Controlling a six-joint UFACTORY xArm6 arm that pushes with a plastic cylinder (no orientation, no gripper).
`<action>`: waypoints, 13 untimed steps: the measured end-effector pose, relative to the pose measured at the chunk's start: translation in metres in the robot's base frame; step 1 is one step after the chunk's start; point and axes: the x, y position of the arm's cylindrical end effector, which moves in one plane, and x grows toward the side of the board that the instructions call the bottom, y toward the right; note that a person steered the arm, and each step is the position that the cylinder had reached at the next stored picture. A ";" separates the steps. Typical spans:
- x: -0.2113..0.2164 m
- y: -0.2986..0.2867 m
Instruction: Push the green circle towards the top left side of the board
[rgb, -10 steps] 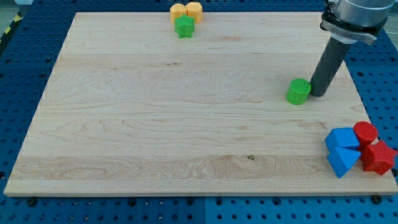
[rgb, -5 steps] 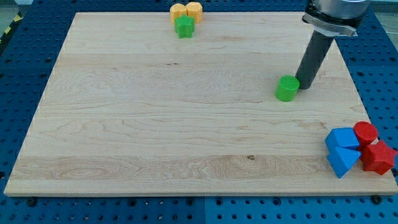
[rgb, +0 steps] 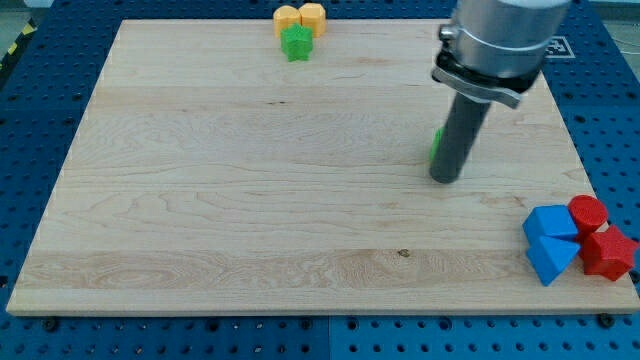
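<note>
The green circle (rgb: 436, 145) is almost fully hidden behind my rod; only a thin green sliver shows at the rod's left edge, right of the board's middle. My tip (rgb: 445, 180) rests on the board just in front of and against that block. A second green block (rgb: 296, 43), star-like, sits at the view's top edge of the wooden board (rgb: 200, 200).
Two orange-yellow blocks (rgb: 300, 17) sit at the board's top edge, touching the green star block. At the lower right edge lie two blue blocks (rgb: 550, 240) and two red blocks (rgb: 598, 236) in a cluster.
My rod moved left and slightly down the view over the second. The green circle slid left with it and is now mostly covered by the rod.
</note>
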 end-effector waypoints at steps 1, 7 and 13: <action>-0.020 0.005; -0.071 0.022; -0.088 -0.012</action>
